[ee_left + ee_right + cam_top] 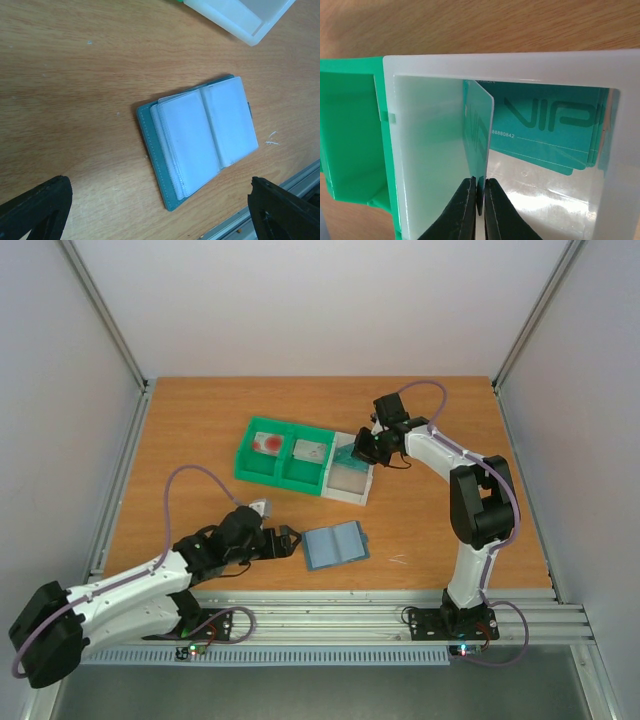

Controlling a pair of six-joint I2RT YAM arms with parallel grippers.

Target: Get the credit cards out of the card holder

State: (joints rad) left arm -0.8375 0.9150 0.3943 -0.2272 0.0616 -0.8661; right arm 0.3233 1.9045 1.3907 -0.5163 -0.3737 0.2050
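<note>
The card holder lies open on the table near the front, its clear sleeves up; it also shows in the left wrist view. My left gripper is open and empty just left of it, with its fingertips wide apart. My right gripper is shut on a teal-green credit card, held on edge over the white compartment of the bin tray. More teal cards marked VIP lie in that compartment. A white-pink card with red marks and a grey card lie in the green compartments.
The green-and-white bin tray stands mid-table, and its white corner shows in the left wrist view. A metal rail runs along the table's front edge, close to the holder. Frame posts and walls enclose the table.
</note>
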